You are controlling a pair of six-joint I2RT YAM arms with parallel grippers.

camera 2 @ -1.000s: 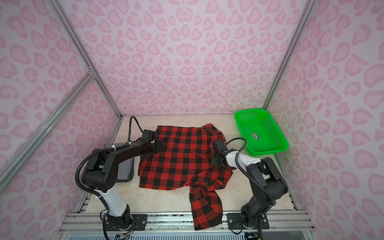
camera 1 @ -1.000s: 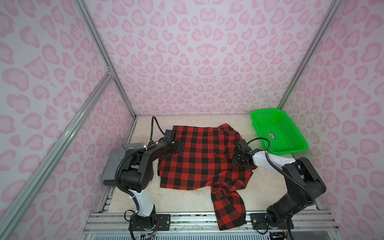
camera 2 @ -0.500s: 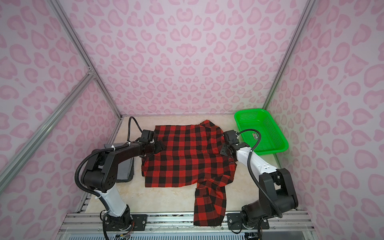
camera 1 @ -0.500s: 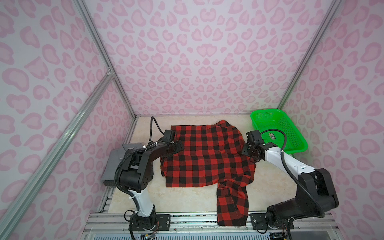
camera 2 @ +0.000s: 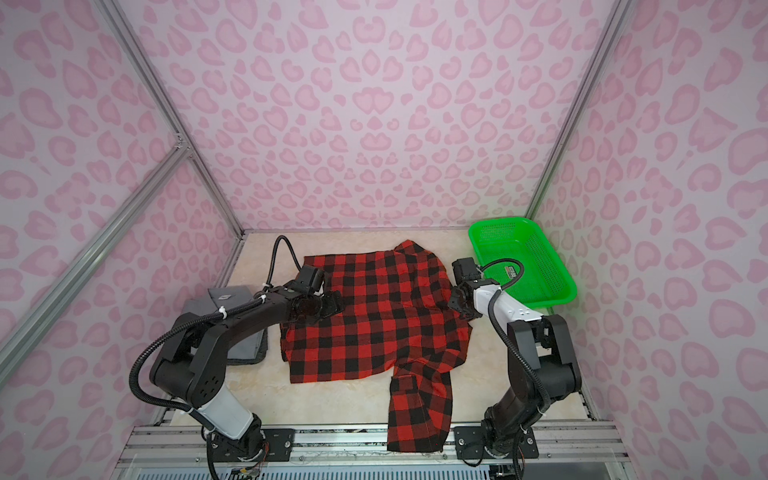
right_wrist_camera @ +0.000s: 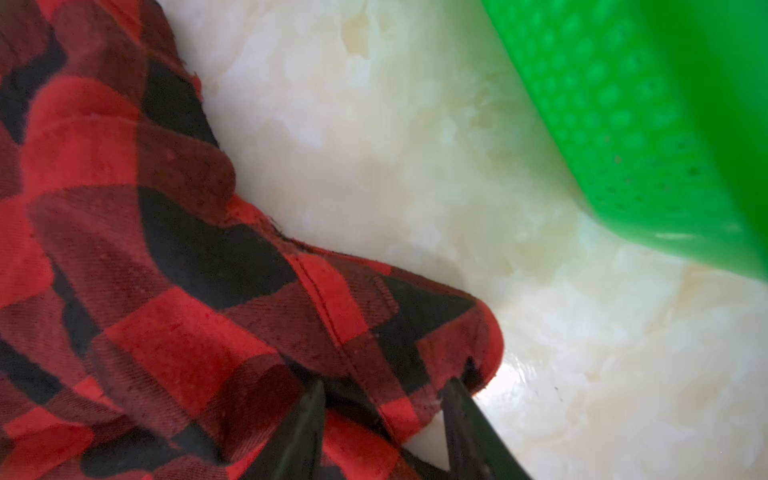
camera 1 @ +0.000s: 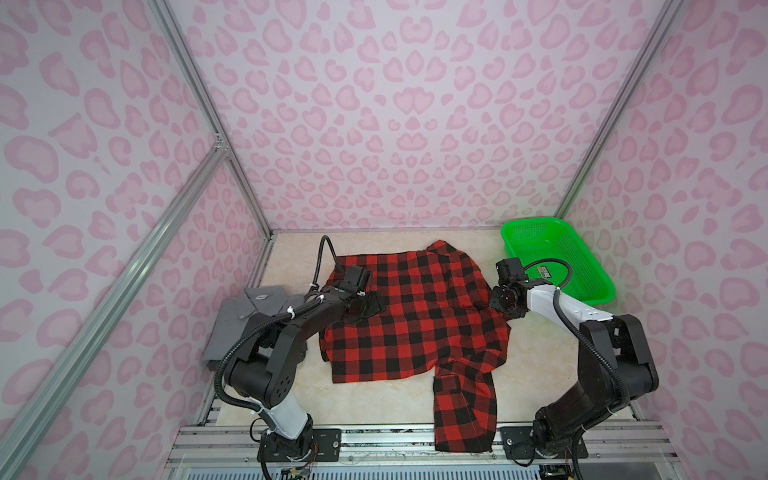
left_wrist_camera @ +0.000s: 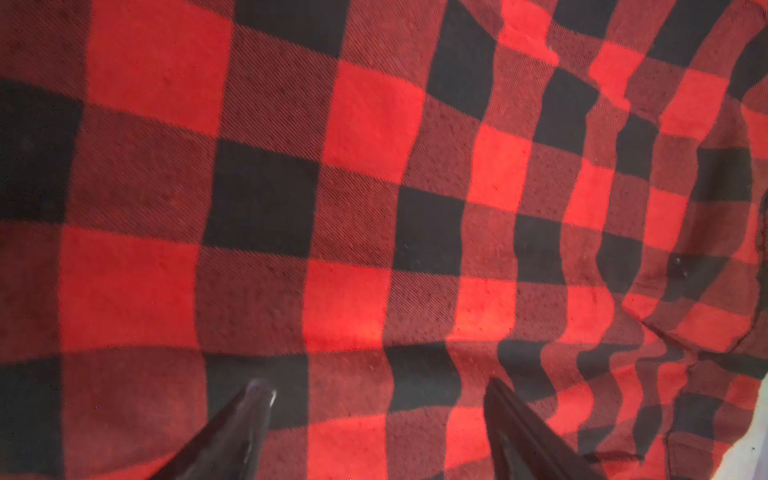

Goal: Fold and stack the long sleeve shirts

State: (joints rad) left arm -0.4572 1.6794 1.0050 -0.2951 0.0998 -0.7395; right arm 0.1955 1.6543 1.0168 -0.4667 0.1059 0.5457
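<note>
**Shirts.** In both top views the checked shirt (camera 1: 415, 328) (camera 2: 374, 328) is lying spread out at the centre of the bench (camera 1: 374, 399). One sleeve (camera 1: 463, 415) is trailing toward 6 o'clock and hanging over the bench's front edge. The grey shirt (camera 1: 249, 307) (camera 2: 216, 299) is lying folded at 9 o'clock, near the checked shirt, and is being partly hidden by the left arm.

**Basket.** The basket (camera 1: 582, 257) (camera 2: 536, 249) is standing at 2 o'clock, apart from both shirts.

**Left end effector.** The left end effector (camera 1: 370, 307) (left_wrist_camera: 378, 395) is being held low over the checked shirt's 9 o'clock side. Its fingers are standing apart, with only flat cloth showing between them. Contact with the cloth cannot be told.

**Right end effector.** The right end effector (camera 1: 503, 305) (right_wrist_camera: 386, 399) is being held at the checked shirt's 3 o'clock edge. A raised fold of that edge is showing between its parted fingers, with bare bench and the basket lying just beyond.
</note>
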